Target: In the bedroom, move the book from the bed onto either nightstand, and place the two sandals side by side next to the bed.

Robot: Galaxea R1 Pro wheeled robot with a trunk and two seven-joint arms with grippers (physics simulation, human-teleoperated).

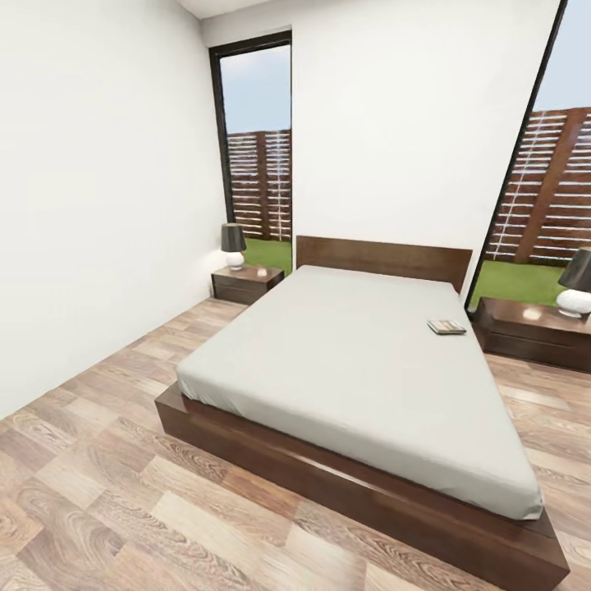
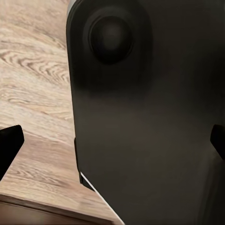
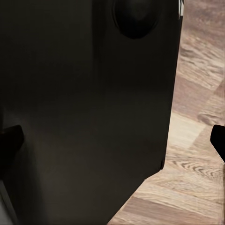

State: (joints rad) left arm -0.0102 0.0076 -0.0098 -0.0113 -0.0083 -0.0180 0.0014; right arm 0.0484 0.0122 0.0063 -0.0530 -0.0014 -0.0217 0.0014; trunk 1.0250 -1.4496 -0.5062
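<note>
Two windows flank the bed (image 1: pixel 353 361), which fills the bedroom's centre. Nightstands stand at ten o'clock (image 1: pixel 246 283) and three o'clock (image 1: pixel 533 328). At two o'clock, the book (image 1: pixel 446 327) lies on the mattress. Left tool (image 2: pixel 112 140) and right tool (image 3: pixel 112 140) are both spread, empty.

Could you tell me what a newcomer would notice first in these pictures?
The bed dominates the room, its grey mattress bare except for a book near the right edge. A nightstand with a lamp flanks it on each side, and tall windows show a slatted fence.
</note>
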